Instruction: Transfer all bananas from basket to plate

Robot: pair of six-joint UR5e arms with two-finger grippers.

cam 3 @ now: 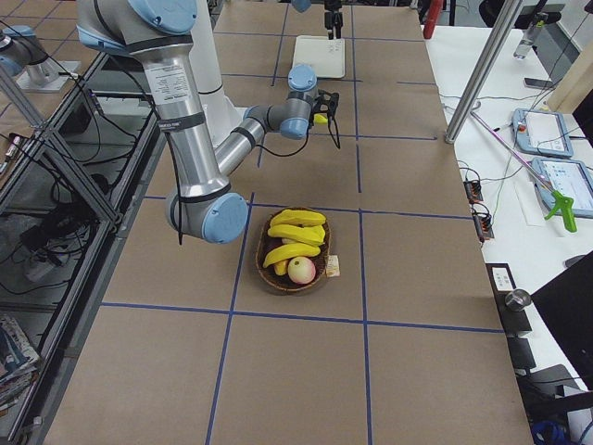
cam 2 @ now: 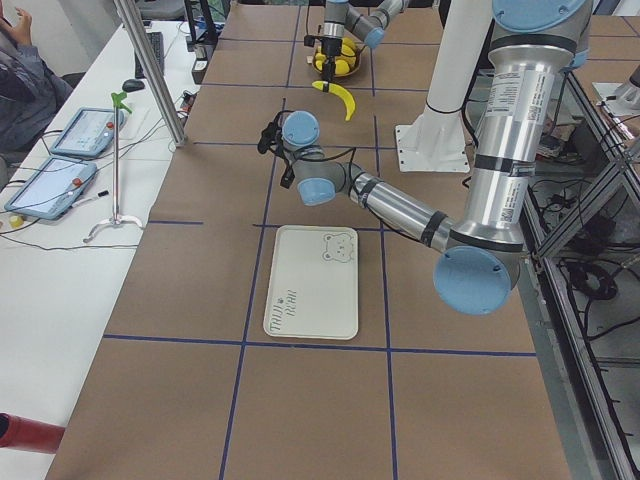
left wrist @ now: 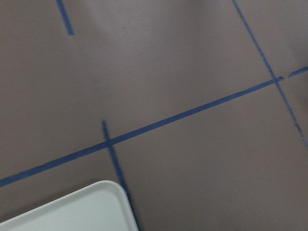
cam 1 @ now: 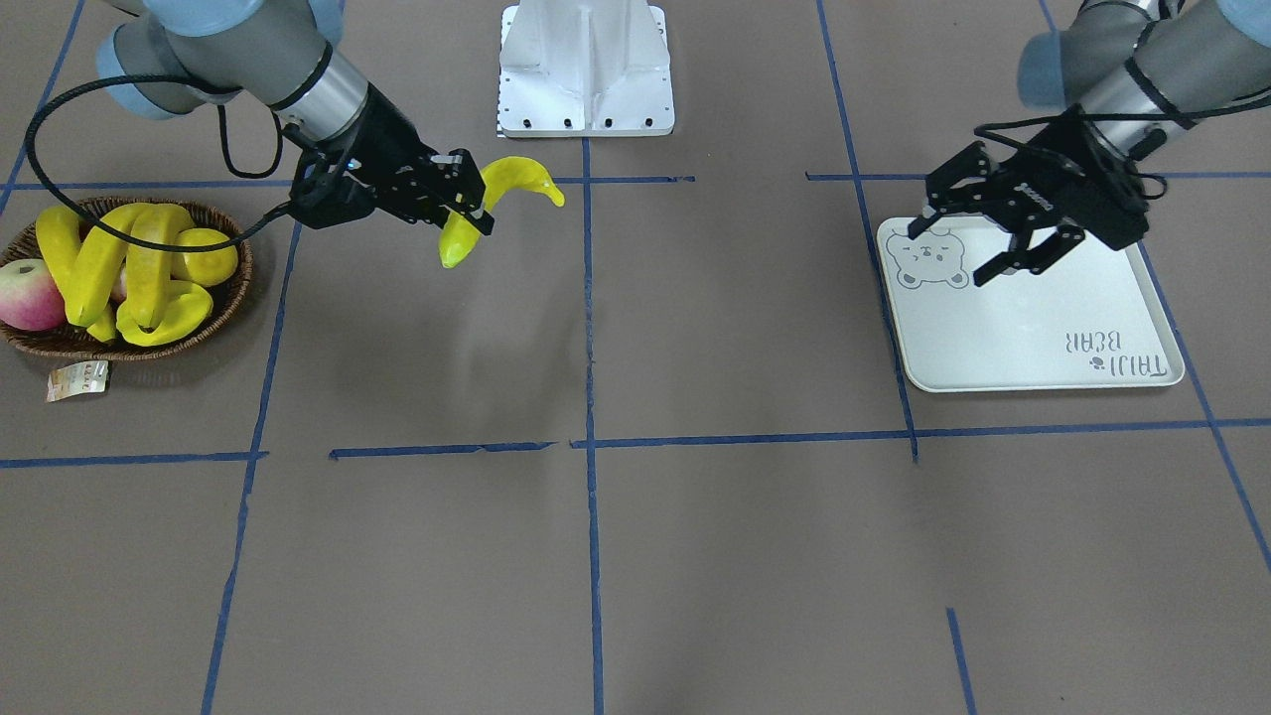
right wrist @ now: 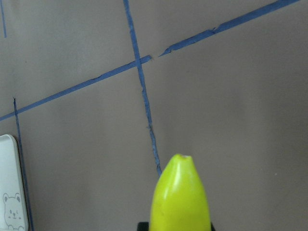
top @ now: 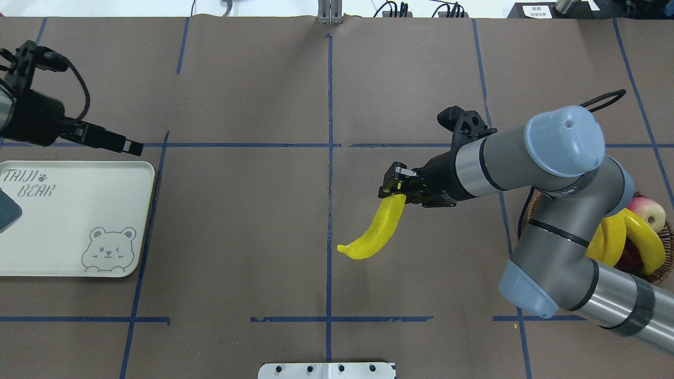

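overhead exterior catches the carry step: the right gripper has its jaws pinching a long curved glossy yellow banana in the air, apparently clear of the brown paper tabletop. it is near the centre tape line, between the dark-brown woven wicker basket and the pale cream rectangular plate with the bear drawing. the plate is bare, and more bananas lie in the basket, so i judge this the first transfer, about halfway across.

the banana's long axis runs on a diagonal. its longer free end points towards the robot's base and its left, while a short end pokes out on the other side of the jaws. the curve bows away from the gripper.

the left gripper hangs over the plate's bear corner with its jaws spread and nothing between them. the next move probably calls for more travel towards the plate, or a hand-over to those waiting jaws, with the banana then laid flat inside the rim.
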